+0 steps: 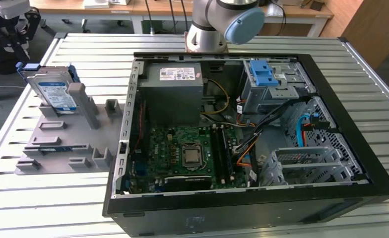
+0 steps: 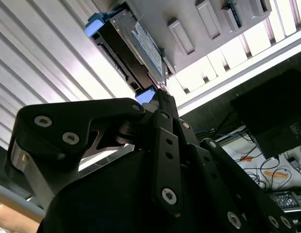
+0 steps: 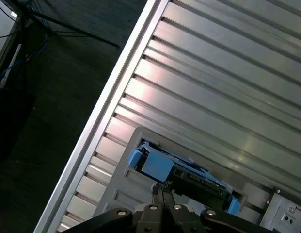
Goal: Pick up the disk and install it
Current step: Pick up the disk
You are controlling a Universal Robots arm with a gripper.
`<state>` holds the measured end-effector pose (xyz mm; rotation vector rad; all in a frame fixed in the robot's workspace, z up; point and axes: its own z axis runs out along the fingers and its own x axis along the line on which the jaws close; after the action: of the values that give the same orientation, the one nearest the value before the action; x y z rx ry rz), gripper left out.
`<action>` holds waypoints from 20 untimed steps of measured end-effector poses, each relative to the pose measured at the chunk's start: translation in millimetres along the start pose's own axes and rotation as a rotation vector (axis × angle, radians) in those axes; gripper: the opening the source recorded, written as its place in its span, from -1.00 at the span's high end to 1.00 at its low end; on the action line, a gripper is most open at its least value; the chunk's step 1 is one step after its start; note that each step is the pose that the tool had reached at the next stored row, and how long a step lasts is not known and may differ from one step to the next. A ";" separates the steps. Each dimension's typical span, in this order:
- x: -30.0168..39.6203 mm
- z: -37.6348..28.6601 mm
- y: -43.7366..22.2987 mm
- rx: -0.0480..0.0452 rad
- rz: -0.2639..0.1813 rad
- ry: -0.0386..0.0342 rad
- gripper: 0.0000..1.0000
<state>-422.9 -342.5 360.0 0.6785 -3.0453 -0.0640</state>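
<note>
- The open computer case [image 1: 247, 129] fills the middle of the table [image 1: 49, 208], its near wall close to the near edge. Bare slats remain along that edge.
- A grey holder [image 1: 69, 144] lies just beside the case, toward the edge on the exterior view's left.
- The disk [image 1: 55, 91] stands tilted in the holder's far end, its lower part hidden in the slot.
- In both wrist views the hand [image 3: 161, 187] [image 2: 160, 94] hangs above the disk [image 3: 189, 170] [image 2: 135, 48], fingertips closed together on nothing.
- The arm's base [image 1: 211, 29] stands at the far edge, its upper part cut off.
</note>
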 end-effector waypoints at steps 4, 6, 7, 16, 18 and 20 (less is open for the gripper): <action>0.0 0.0 0.0 0.0004 -0.028 0.0010 0.79; 0.0 0.0 0.0 0.0006 -0.042 0.0015 0.79; 0.0 0.0 0.0 0.0007 -0.049 0.0018 0.79; 0.0 0.0 0.0 0.0016 -0.110 0.0041 0.79; 0.0 0.0 0.0 0.0019 -0.123 0.0044 0.79; 0.0 0.0 0.0 0.0024 -0.137 0.0045 0.79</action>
<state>-422.9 -342.5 360.0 0.8857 -2.9906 -0.0609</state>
